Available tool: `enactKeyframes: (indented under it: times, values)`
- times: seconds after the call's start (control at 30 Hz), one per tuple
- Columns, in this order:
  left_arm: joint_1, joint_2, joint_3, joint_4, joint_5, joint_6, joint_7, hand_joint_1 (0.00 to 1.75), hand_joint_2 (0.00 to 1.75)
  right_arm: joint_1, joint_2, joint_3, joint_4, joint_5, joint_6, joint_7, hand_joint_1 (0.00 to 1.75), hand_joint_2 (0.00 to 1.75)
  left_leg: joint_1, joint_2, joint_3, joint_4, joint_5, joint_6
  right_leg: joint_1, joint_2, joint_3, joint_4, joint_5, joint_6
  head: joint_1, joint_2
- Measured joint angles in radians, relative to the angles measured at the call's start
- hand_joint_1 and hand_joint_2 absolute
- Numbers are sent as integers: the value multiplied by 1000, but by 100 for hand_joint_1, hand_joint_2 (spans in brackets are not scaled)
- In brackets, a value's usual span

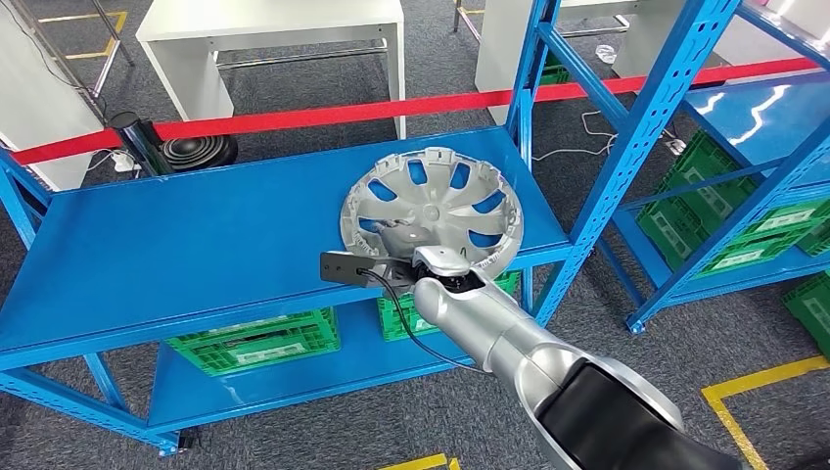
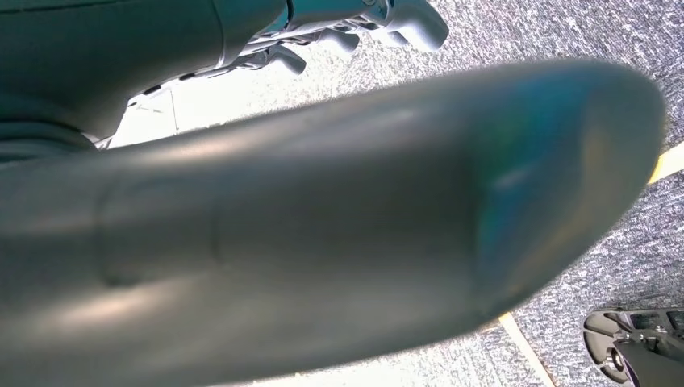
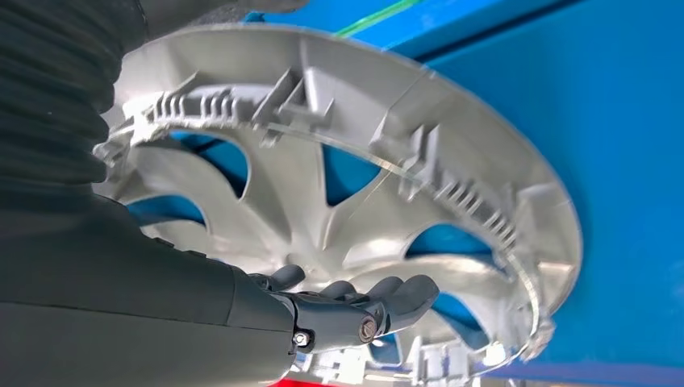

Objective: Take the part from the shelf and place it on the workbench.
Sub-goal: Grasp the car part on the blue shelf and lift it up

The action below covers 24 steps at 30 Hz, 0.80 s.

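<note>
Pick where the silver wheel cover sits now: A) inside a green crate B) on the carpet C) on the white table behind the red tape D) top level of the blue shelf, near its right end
D: the wheel cover lies inner side up on the blue shelf, with the right hand reaching over its near rim.

The silver plastic wheel cover (image 1: 431, 211) has a satin sheen; the blue metal shelf (image 1: 196, 245) looks smooth and glossy; the grey carpet floor (image 1: 323, 421) is rough.

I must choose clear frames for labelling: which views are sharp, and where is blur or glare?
Head view: sharp, with glare streaks on the far shelf. Left wrist view: a blurred dark shape fills it. Right wrist view: hubcap sharp, right hand near it.
</note>
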Motion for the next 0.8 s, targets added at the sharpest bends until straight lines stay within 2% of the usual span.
enactKeyframes:
  times: [0.23, 0.53, 0.7, 0.73, 0.8]
  values:
    - [2, -1, 8, 0, -7, 1, 1, 0, 0, 25, 7, 2, -3, -6, 23, 52, 0, 175, 0, 0, 0, 0, 0, 0, 0, 0, 0, 0, 0, 0, 0, 0]
    - [12, -2, 28, 0, -8, 16, 6, 0, 0, 70, -7, 47, 9, 121, -24, 235, 0, 175, 0, 0, 0, 0, 0, 0, 0, 0, -1, 0, 0, 0, 0, 0]
    - [11, -6, 33, 0, -15, 16, 9, 0, 0, 80, -28, 67, 22, 159, -36, 291, 0, 175, 0, 0, 0, 0, 0, 0, 0, 0, -1, 0, 0, 0, 0, 0]
    - [11, -6, 33, -1, -18, 16, 10, 0, 0, 83, -33, 69, 24, 161, -37, 297, 9, 175, 0, 0, 0, 0, 0, 0, 0, 0, -1, 0, 0, 0, 0, 0]
    - [10, -7, 34, -1, -23, 16, 13, 0, 0, 87, -40, 71, 26, 163, -40, 305, 96, 175, 0, 0, 0, 0, 0, 0, 0, 0, -1, 0, 0, 0, 0, 0]
